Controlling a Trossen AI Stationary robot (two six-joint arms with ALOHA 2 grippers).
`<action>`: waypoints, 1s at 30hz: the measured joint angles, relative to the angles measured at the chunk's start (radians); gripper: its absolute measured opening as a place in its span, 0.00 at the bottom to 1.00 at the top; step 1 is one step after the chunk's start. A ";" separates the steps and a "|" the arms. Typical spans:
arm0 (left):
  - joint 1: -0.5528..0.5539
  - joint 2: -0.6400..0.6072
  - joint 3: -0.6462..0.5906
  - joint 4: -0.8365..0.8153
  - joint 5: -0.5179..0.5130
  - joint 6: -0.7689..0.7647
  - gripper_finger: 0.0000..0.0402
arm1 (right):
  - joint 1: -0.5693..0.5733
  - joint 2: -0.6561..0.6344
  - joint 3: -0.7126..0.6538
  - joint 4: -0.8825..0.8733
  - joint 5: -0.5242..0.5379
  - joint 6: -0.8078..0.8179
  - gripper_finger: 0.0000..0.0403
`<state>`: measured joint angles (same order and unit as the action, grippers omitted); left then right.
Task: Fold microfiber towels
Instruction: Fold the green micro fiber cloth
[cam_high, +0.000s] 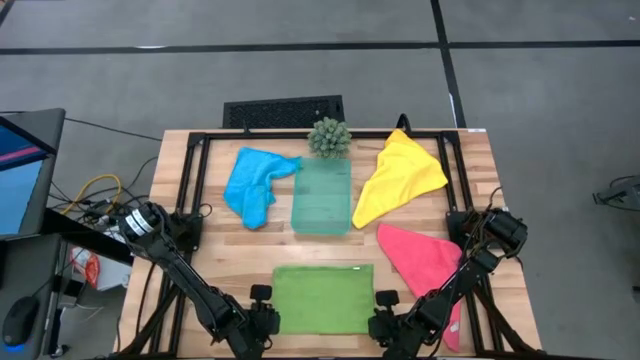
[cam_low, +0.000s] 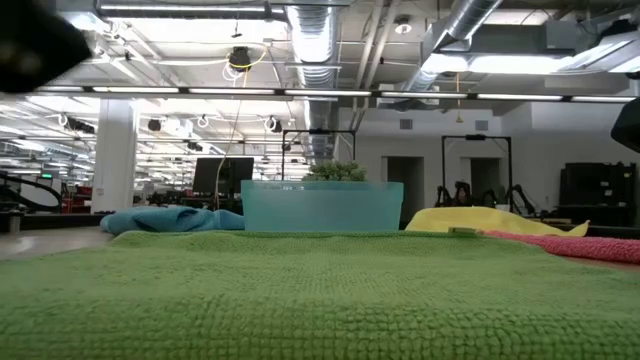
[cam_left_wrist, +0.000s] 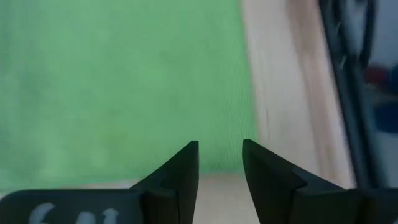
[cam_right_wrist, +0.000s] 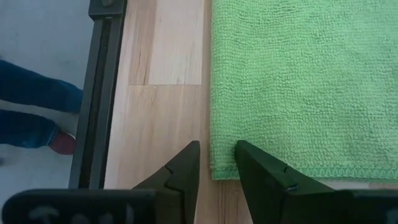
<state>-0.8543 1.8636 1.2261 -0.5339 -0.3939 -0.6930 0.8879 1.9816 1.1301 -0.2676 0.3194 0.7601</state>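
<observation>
Left gripper (cam_left_wrist: 220, 163) sits at the near-left corner of the lime green towel (cam_high: 322, 298); we see its fingers parted by a narrow gap, nothing between them. Right gripper (cam_right_wrist: 217, 163) mirrors it at the near-right corner, fingers likewise slightly apart and gripping nothing, straddling the towel's stitched edge.

We note the green towel lies flat, a neat rectangle with looped pile, near the front edge of the table (cam_high: 478, 175). Pink towel (cam_high: 422, 258) lies rumpled to its right, partly under the right arm. Yellow towel (cam_high: 398, 177) sprawls at the back right, blue towel (cam_high: 253, 184) bunched at the back left. Between those two stands the teal tray (cam_high: 322, 197), with the spiky plant (cam_high: 329, 137) just behind it.

Bare wood shows on both sides of the green towel. A black frame (cam_high: 192, 175) borders the tabletop. Beyond: grey floor, a monitor (cam_high: 22, 170) at left, and a person's leg and shoe (cam_right_wrist: 37, 115) beside the table.
</observation>
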 joint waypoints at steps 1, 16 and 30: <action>0.000 -0.008 0.019 -0.022 -0.036 -0.011 0.29 | 0.000 0.000 0.000 0.000 0.001 0.000 0.33; -0.058 0.120 0.044 0.075 -0.108 -0.104 0.21 | 0.001 0.000 -0.001 0.002 0.011 0.000 0.33; -0.056 0.166 0.046 0.091 -0.036 -0.059 0.18 | 0.001 0.000 0.000 -0.005 0.000 -0.008 0.33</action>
<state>-0.9104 2.0300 1.2716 -0.4428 -0.4297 -0.7516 0.8886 1.9820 1.1301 -0.2729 0.3191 0.7517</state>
